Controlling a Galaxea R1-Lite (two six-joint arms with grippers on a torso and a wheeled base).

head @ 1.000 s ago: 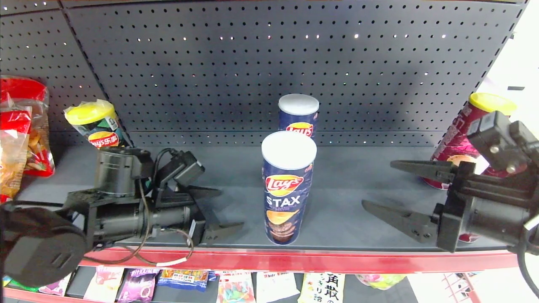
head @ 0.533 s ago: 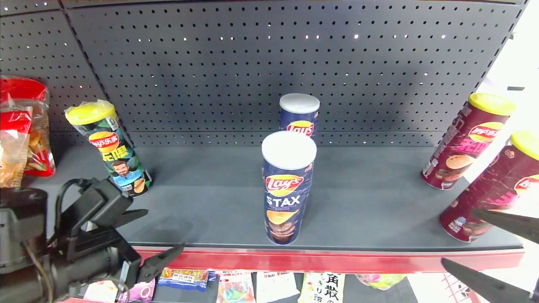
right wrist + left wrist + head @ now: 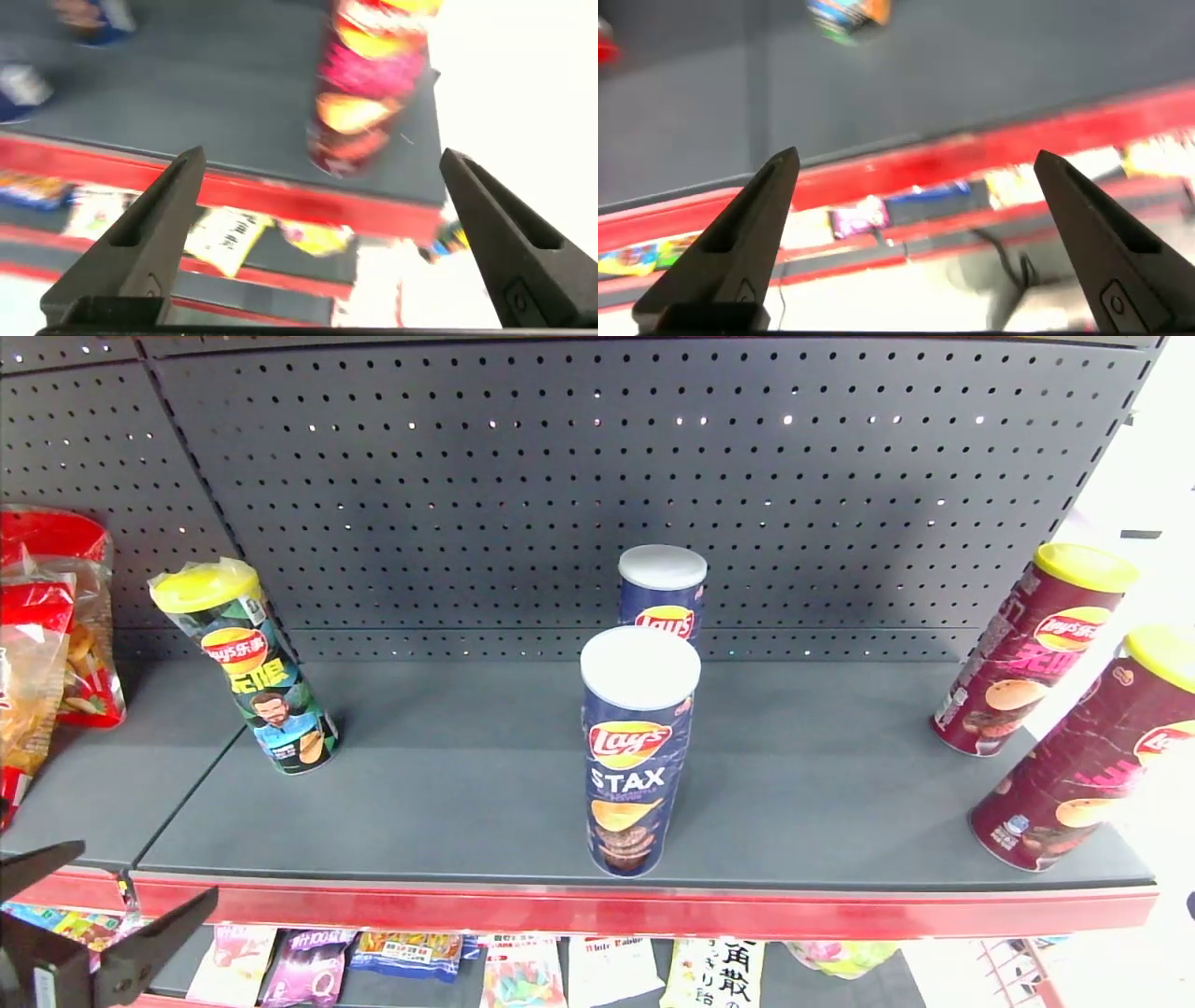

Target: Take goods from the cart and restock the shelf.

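On the grey shelf (image 3: 467, 784) a blue chip can (image 3: 639, 756) stands near the front edge, with a second blue can (image 3: 663, 593) behind it. A yellow-lidded green can (image 3: 247, 667) stands at the left. Two maroon cans (image 3: 1036, 649) (image 3: 1088, 751) stand at the right. My left gripper (image 3: 145, 873) hangs open and empty below the shelf's left front corner; its wrist view has the gripper (image 3: 915, 157) facing the red shelf edge (image 3: 971, 154). My right gripper (image 3: 320, 161) is open and empty, in front of the shelf's right end and a maroon can (image 3: 374, 84).
Red snack bags (image 3: 47, 616) fill the shelf's far left. A perforated back panel (image 3: 560, 476) closes the rear. Snack packets (image 3: 523, 971) lie on the lower shelf under the red front rail (image 3: 653, 910). Wide bare shelf lies between the cans.
Both arms have pulled back from the shelf, outward. The left gripper moved to the lower left corner of the head view; the right one left that view. The cans stayed put.
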